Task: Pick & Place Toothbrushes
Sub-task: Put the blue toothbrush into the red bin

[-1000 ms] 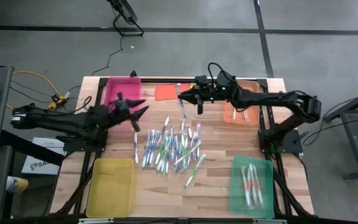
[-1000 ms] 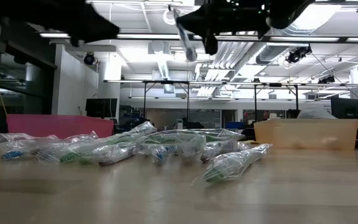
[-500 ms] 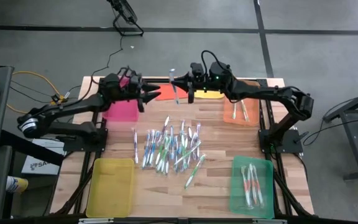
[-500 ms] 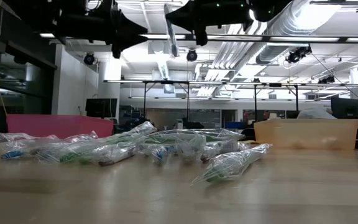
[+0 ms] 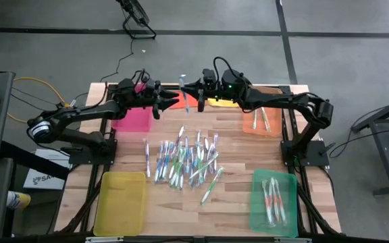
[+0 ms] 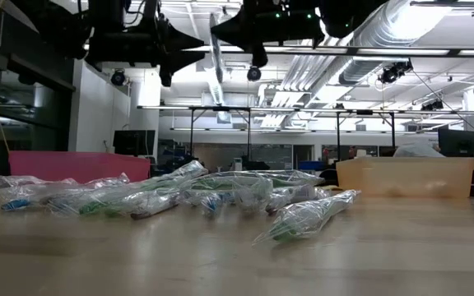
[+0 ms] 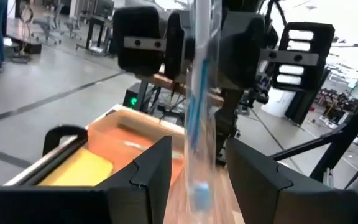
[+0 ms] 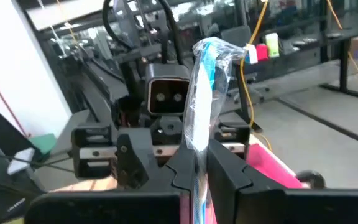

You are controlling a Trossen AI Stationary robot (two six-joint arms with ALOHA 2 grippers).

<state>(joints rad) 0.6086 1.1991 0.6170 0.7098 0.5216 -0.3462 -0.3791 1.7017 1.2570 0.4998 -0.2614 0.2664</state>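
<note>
A blue-and-white toothbrush in a clear wrapper (image 5: pixel 184 90) stands nearly upright, high above the table's far middle, with my right gripper (image 5: pixel 190 90) shut on it. My left gripper (image 5: pixel 174 101) faces it from the left, open. In the left wrist view one finger (image 7: pixel 149 171) stands on each side of the wrapper's lower part (image 7: pixel 199 143); I see no touch. Several more wrapped toothbrushes (image 5: pixel 184 158) lie in a loose heap on the table's middle. My right gripper pinches the wrapped toothbrush between its two fingers (image 8: pixel 186 163), partway along its length (image 8: pixel 197 146). The fingers come level from the table's right and lie across it. The toothbrush stands nearly upright, lifted clear, one end above the fingers (image 8: pixel 211 59) and one below (image 7: pixel 201 190).
Four trays stand at the table's corners: pink (image 5: pixel 132 115) far left, orange (image 5: pixel 262 120) far right, yellow (image 5: pixel 120 202) near left, green (image 5: pixel 274 199) near right with a few toothbrushes. An orange cloth (image 5: pixel 178 102) and a yellow cloth (image 5: pixel 225 102) lie under the grippers.
My left gripper has swung from the table's left side toward the far edge and right, turning until its open fingers flank the held toothbrush. My right gripper has carried the toothbrush toward the table's left and a little toward the far edge; the toothbrush has tipped closer to upright.
</note>
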